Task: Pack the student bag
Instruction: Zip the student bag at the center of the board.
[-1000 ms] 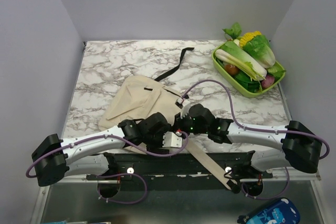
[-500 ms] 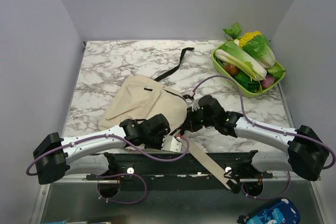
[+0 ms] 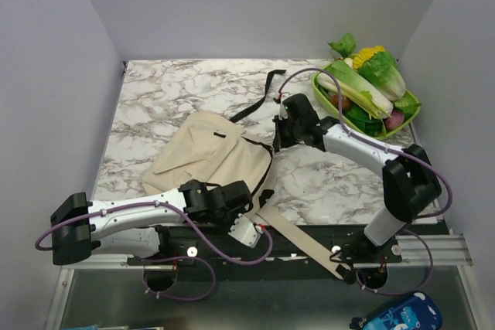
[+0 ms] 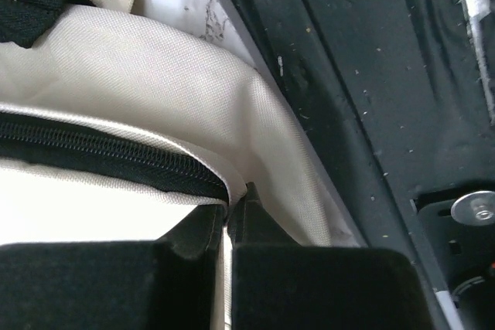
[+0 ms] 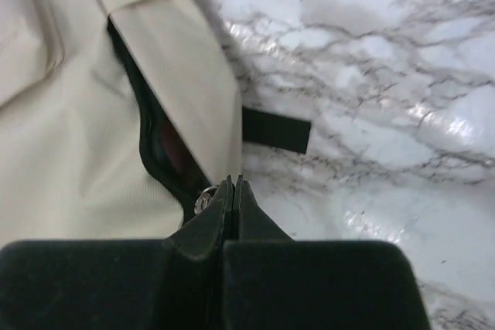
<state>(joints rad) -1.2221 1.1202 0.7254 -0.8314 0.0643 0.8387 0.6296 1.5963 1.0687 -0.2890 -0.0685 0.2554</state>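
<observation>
The student bag [image 3: 209,156] lies flat on the marble table, cream fabric with a black strap [image 3: 259,94] trailing toward the back. Its long beige strap [image 3: 302,241] runs off the near edge. My left gripper [image 3: 251,214] is at the bag's near right corner. In the left wrist view it [image 4: 234,206] is shut on the cream fabric edge beside the black zipper [image 4: 100,152]. My right gripper [image 3: 276,138] is at the bag's far right corner. In the right wrist view it [image 5: 234,183] is shut at the metal zipper pull [image 5: 204,199], next to a gap showing dark lining [image 5: 166,148].
A green tray [image 3: 363,138] heaped with vegetables stands at the back right. The black mounting rail [image 4: 371,75] runs along the near table edge just past the bag. A blue case [image 3: 398,314] lies below the table at the bottom right.
My left gripper has shut on the bag's near edge. The right arm swung from the near edge to the bag's far right corner, still shut, and the bag shifted slightly left.
</observation>
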